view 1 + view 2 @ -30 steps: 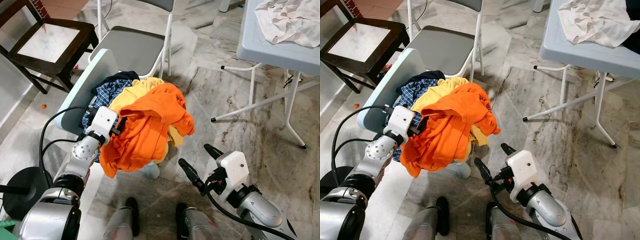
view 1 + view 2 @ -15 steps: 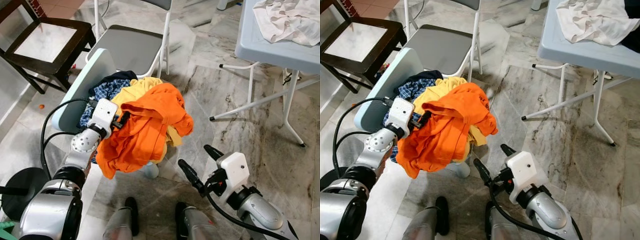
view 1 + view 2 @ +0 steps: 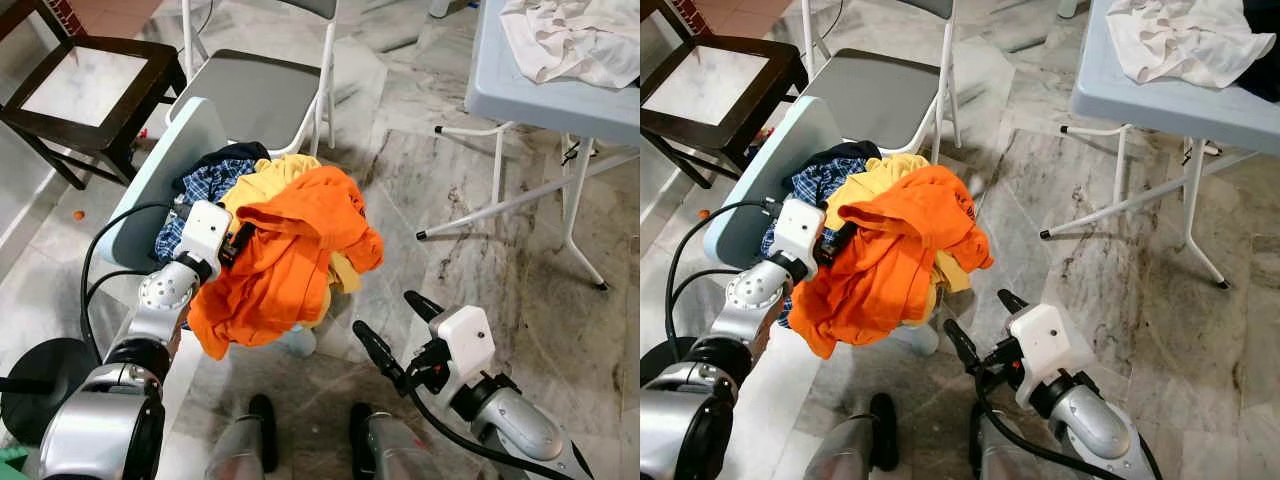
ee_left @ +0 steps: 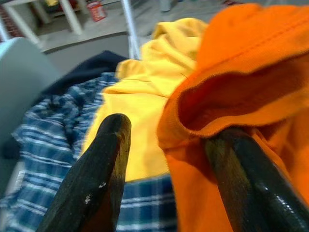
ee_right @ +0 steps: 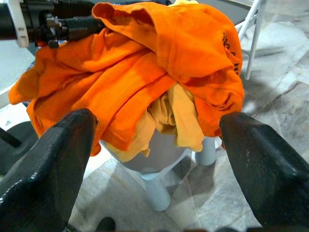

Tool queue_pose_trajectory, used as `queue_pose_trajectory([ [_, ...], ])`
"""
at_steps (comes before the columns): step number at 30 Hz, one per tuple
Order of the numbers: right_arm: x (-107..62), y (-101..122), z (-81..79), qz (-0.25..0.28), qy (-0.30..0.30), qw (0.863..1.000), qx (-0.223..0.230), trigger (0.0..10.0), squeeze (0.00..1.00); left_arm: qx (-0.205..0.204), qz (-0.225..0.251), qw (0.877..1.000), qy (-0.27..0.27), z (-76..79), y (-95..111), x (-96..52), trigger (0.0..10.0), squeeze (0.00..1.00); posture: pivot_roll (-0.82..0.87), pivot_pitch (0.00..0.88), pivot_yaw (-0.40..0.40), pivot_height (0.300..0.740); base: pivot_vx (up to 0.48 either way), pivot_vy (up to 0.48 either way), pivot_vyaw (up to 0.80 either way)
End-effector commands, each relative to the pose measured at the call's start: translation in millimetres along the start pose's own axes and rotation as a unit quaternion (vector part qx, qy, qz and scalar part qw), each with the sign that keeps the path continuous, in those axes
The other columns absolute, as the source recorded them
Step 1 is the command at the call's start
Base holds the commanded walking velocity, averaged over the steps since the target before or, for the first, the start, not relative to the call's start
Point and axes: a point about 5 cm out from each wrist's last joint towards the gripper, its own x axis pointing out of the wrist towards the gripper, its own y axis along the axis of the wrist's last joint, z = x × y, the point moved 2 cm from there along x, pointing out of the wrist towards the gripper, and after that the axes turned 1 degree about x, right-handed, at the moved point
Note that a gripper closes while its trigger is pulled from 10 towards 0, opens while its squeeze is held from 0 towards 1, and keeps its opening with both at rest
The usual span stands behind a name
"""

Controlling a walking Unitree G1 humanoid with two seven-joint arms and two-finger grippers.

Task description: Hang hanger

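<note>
A pile of clothes lies on a pale blue plastic chair (image 3: 165, 170). An orange garment (image 3: 290, 240) is on top, over a yellow one (image 3: 265, 180) and a blue plaid shirt (image 3: 205, 185). My left gripper (image 3: 236, 240) reaches into the pile's left side. In the left wrist view its fingers (image 4: 104, 164) stand apart, one against the plaid and yellow cloth, the other tucked under an orange fold (image 4: 231, 96). My right gripper (image 3: 383, 311) hovers open low in front of the chair, nothing between its fingers.
A grey folding chair (image 3: 265, 95) stands right behind the pile, and a dark wooden chair (image 3: 80, 85) is at the far left. A blue-grey folding table (image 3: 530, 95) carrying a white cloth (image 3: 575, 35) is at the right, its legs (image 3: 500, 205) reaching over the marble floor.
The whole view has shifted slightly. My left gripper has pushed a little further into the orange garment's edge. The right gripper stays open in about the same place.
</note>
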Motion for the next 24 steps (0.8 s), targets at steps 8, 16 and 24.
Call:
queue_pose_trajectory([
  [8, -0.3, -4, -2.0, -0.010, 0.004, 1.000, 0.003, 10.0, 0.00, 0.011, -0.018, 1.000, -0.010, -0.5, -12, -10.0, 10.0, 0.74, -0.18, 0.343, 0.022, 0.740, 0.000, 0.000, 0.00],
  [16, -1.2, -5, -2.4, -0.012, 0.002, 1.000, 0.004, 10.0, 0.00, 0.021, -0.039, 0.998, 0.042, -12.5, -24, -23.1, 10.0, 1.00, -0.19, 0.342, 0.026, 0.740, 0.000, 0.000, 0.00],
  [24, 0.1, -6, -0.4, -0.013, 0.004, 1.000, 0.003, 10.0, 0.00, 0.013, 0.028, 0.999, 0.014, -4.8, -9, -25.3, 10.0, 1.00, -0.17, 0.341, 0.019, 0.740, 0.000, 0.000, 0.00],
])
